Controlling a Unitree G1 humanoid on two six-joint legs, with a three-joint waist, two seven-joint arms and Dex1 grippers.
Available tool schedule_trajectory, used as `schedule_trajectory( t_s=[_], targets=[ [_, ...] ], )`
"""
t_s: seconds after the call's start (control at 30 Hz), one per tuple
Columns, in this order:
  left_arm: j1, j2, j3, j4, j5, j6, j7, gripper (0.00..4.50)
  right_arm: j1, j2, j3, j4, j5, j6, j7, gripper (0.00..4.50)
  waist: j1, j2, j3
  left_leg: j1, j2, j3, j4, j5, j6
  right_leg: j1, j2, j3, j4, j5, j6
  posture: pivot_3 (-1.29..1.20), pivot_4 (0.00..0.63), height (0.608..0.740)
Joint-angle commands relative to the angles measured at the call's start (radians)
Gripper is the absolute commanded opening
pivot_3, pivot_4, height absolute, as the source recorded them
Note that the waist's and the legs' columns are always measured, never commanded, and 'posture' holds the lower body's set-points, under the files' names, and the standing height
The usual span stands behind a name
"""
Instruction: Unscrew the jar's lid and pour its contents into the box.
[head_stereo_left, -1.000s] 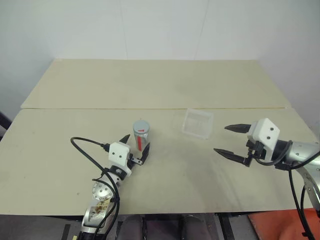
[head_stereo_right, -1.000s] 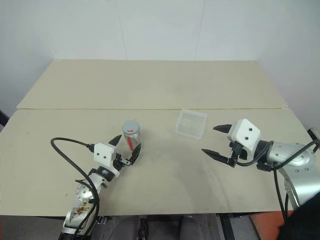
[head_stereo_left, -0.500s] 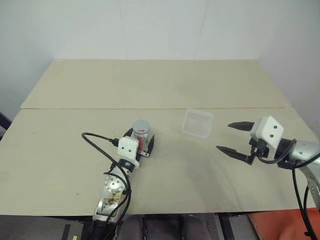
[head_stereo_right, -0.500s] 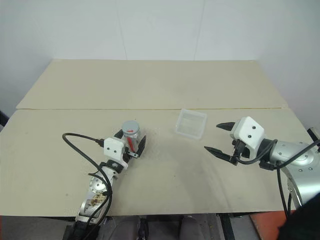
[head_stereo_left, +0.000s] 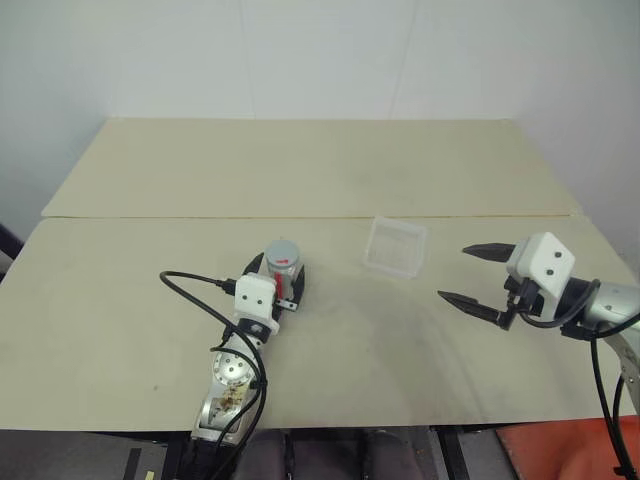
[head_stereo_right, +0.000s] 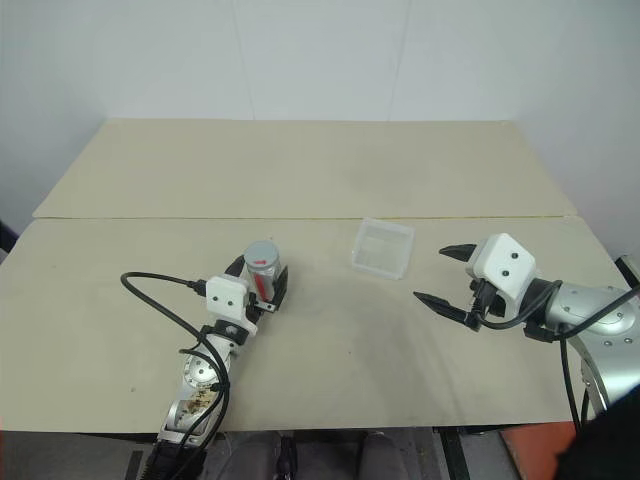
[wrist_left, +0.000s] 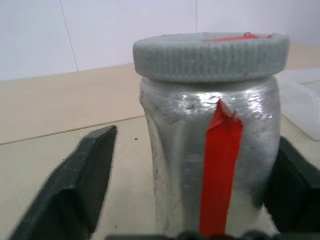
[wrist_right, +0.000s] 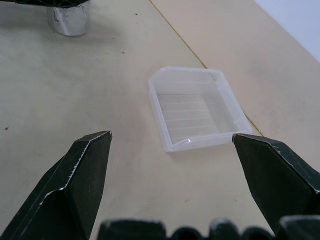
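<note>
The left gripper (head_stereo_left: 280, 287) brackets the jar (head_stereo_left: 283, 268), which stands upright on the table (head_stereo_left: 120, 300) with its lid (wrist_left: 210, 55) on; one finger (wrist_left: 75, 185) stands apart from it, the other touches. The right gripper (head_stereo_left: 478, 275) hangs spread wide and empty, near the box (head_stereo_left: 395, 247).

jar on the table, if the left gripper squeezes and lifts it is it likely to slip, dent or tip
The jar has a shiny, smooth-looking wall, so it may be slippery in the left gripper. That wall looks slightly dimpled, so it is perhaps thin and could dent under a hard squeeze. It stands upright, taller than wide, with the lid on, so an uneven push might tip it.
</note>
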Motion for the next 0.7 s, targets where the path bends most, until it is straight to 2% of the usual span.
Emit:
schedule_trajectory(
  t_s=[0.03, 0.13, 0.5, 0.7],
  targets=[
    [-0.008, 0.0, -0.003, -0.008, 0.003, -0.019, 0.002, 2.84, -0.012, -0.016, -0.038, -0.018, -0.003, -0.014, -0.005, 4.5, 0.0, 0.0, 0.0, 0.0, 0.0, 0.0, 0.0, 0.0, 0.0, 0.0, 0.0, 0.0, 0.0, 0.0, 0.0, 0.0, 0.15, 0.74],
    [-0.008, -0.001, -0.004, -0.007, -0.003, -0.009, -0.002, 1.92, -0.01, -0.012, -0.041, -0.021, -0.005, -0.012, -0.013, 4.5, 0.0, 0.0, 0.0, 0.0, 0.0, 0.0, 0.0, 0.0, 0.0, 0.0, 0.0, 0.0, 0.0, 0.0, 0.0, 0.0, 0.15, 0.74],
    [-0.028, 0.025, 0.013, -0.04, -0.064, 0.006, -0.071, 1.93, -0.017, 0.006, -0.032, -0.038, -0.007, -0.004, -0.047, 4.5, 0.0, 0.0, 0.0, 0.0, 0.0, 0.0, 0.0, 0.0, 0.0, 0.0, 0.0, 0.0, 0.0, 0.0, 0.0, 0.0, 0.15, 0.74],
    [-0.092, 0.126, 0.047, -0.116, -0.209, 0.101, -0.233, 1.93, -0.136, 0.13, 0.038, -0.097, 0.066, 0.085, -0.153, 4.5, -0.006, 0.0, 0.0, 0.0, 0.001, 0.0, 0.0, 0.0, -0.001, -0.001, 0.001, 0.0, 0.002, 0.0, 0.0, 0.0, 0.15, 0.74]
  ],
)
